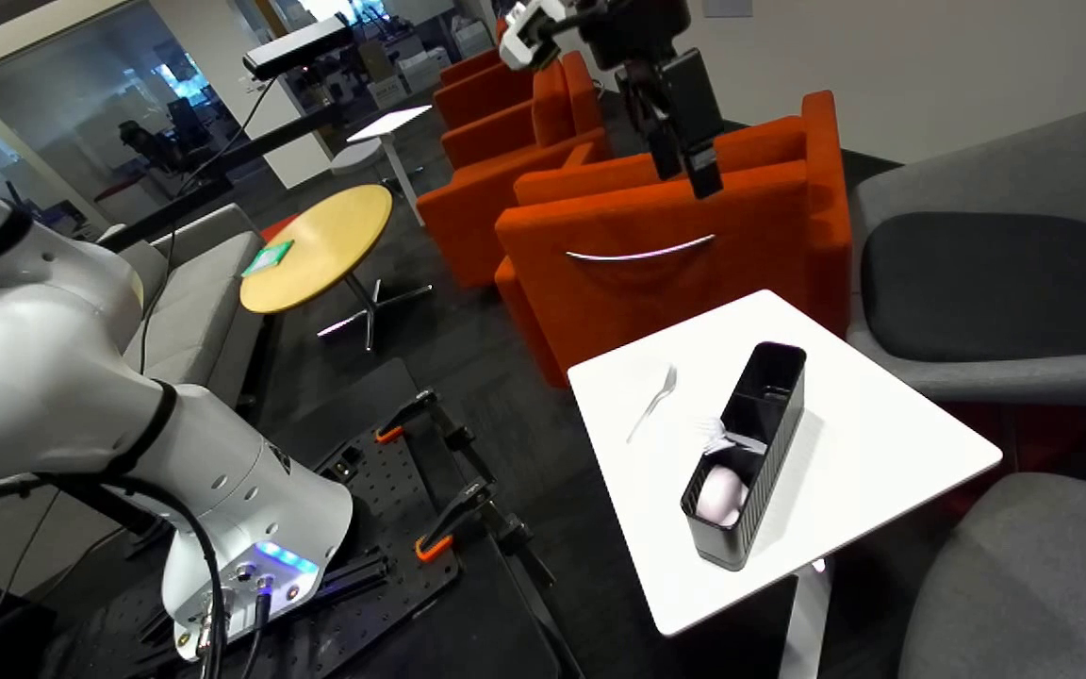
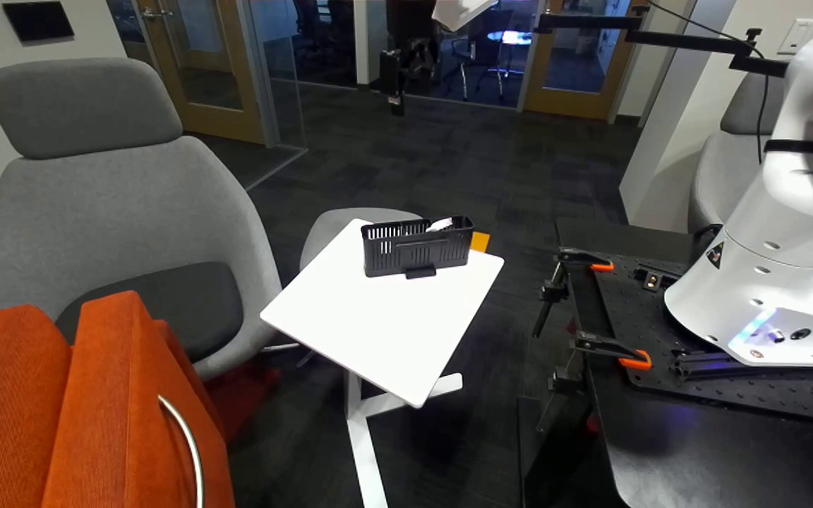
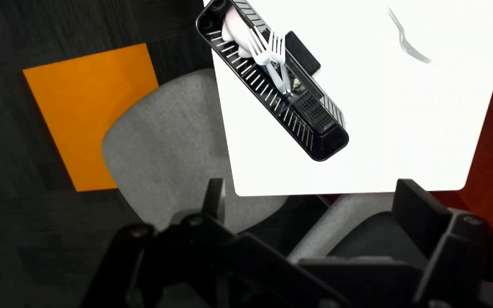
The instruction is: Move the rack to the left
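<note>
The rack (image 1: 777,476) is a long black box with slotted sides, standing upright on the white table (image 1: 873,471). It shows in both exterior views (image 2: 389,254) and, seen from above, in the wrist view (image 3: 268,92). A pale pinkish rounded piece (image 3: 234,28) and white forks (image 3: 277,49) lie in one end. A small black tab (image 3: 302,53) sticks out from its long side. My gripper (image 3: 310,184) is open, with nothing between its fingers. It hangs well above the table, apart from the rack, in both exterior views (image 1: 684,174) (image 2: 396,102).
A pale fork (image 1: 654,401) lies on the table beside the rack; it also shows in the wrist view (image 3: 407,40). An orange armchair (image 1: 666,226) and grey chairs (image 2: 117,212) stand close round the table. A black bench with clamps (image 2: 611,353) carries the robot base.
</note>
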Robot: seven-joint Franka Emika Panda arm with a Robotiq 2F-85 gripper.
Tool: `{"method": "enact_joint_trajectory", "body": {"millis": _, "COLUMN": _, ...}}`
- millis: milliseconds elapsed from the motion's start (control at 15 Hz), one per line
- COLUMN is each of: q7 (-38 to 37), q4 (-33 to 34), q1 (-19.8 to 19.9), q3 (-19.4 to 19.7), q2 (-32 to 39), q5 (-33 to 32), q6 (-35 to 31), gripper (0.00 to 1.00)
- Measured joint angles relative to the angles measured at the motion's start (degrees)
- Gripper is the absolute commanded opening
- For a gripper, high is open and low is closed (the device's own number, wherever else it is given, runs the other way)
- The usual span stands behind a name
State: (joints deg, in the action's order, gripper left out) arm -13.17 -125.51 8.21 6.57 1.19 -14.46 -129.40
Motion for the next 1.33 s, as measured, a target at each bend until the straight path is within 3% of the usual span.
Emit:
{"method": "enact_joint_trajectory", "body": {"millis": 267, "q7": 0.01, "q4": 0.63, "q1": 0.00, "q3": 0.03, "q2": 1.09, "q5": 0.06, "q6": 0.00, "gripper": 1.00}}
{"method": "enact_joint_trajectory", "body": {"millis": 400, "q7": 1.60, "q4": 0.33, "q1": -0.15, "q3": 0.06, "q2": 1.19, "q5": -3.03, "q6": -0.86, "gripper": 1.00}}
{"method": "enact_joint_trajectory", "body": {"millis": 667, "q7": 12.52, "q4": -2.65, "q1": 0.79, "q3": 2.26, "q2": 2.33, "q5": -7.33, "q6": -9.67, "gripper": 1.00}}
{"method": "enact_joint_trajectory", "body": {"millis": 867, "q7": 26.53, "q4": -6.36, "q1": 3.47, "q3": 3.92, "q2": 5.21, "q5": -1.95, "q6": -21.18, "gripper": 1.00}}
{"method": "enact_joint_trajectory", "body": {"millis": 1000, "q7": 36.44, "q4": -7.61, "q1": 8.13, "q3": -0.22, "q2": 8.76, "q5": 6.32, "q6": -24.64, "gripper": 1.00}}
{"method": "enact_joint_trajectory", "body": {"millis": 1133, "q7": 46.11, "q4": -6.68, "q1": 14.89, "q3": -7.26, "q2": 13.00, "q5": 13.64, "q6": -24.16, "gripper": 1.00}}
{"method": "enact_joint_trajectory", "body": {"millis": 1200, "q7": 50.35, "q4": -5.38, "q1": 16.27, "q3": -8.20, "q2": 15.03, "q5": 15.72, "q6": -22.58, "gripper": 1.00}}
{"method": "enact_joint_trajectory", "body": {"millis": 1333, "q7": 49.72, "q4": -2.24, "q1": 14.40, "q3": -3.98, "q2": 17.76, "q5": 10.98, "q6": -18.93, "gripper": 1.00}}
